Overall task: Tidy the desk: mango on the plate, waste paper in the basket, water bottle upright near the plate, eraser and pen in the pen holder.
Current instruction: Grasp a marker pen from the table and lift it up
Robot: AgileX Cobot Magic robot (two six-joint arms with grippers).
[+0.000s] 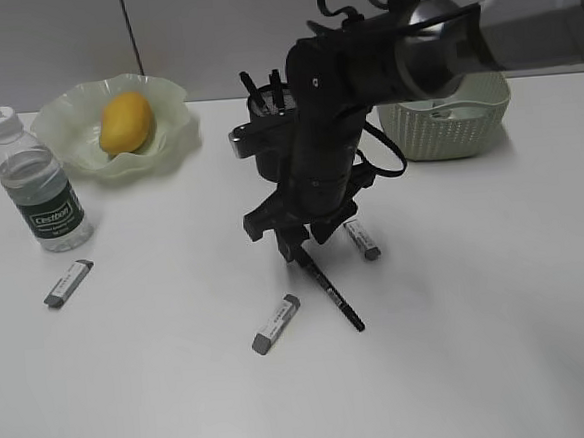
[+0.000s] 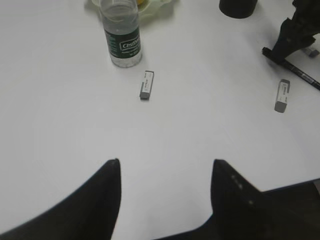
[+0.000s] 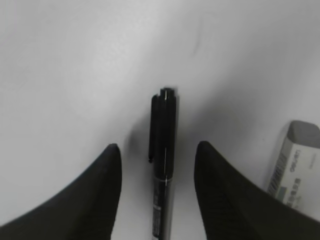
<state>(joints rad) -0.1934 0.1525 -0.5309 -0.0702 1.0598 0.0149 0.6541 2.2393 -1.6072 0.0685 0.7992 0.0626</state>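
Clear plastic first, far left: one bottle point(image 1: 37, 182), already upright, just beside the plate point(image 1: 170, 127). It looks part full, so a bit of weight and a smooth wall; I would leave it alone. In front of it lies one eraser point(image 1: 68, 283), flat on the desk point(image 1: 479, 316). One mango point(image 1: 126, 122) sits in the plate, smooth and firm-looking, done as far as I judge.

My left gripper point(image 2: 165, 172) hangs above bare desk, fingers spread, holding nothing.

Middle of the desk: a second eraser point(image 1: 275, 323) lies near the pen point(image 1: 332, 291), and a third point(image 1: 362, 239) pokes out beside my right arm. So I count three erasers, one pen on the desk. The erasers are small light blocks with paper sleeves; I would pinch across the short width.

The pen is thin, stiff, light and glossy black, so it may roll or slip. My right gripper point(image 3: 157, 165) straddles it near the capped end, jaws apart on either side and not yet touching it, from the wrist view. I would close squarely across the barrel.

Behind the arm stands one holder point(image 1: 266, 131), mostly hidden, with dark sticks showing above its rim. Far right, one basket point(image 1: 445, 118); something pale lies inside, I cannot tell whether it is the paper.
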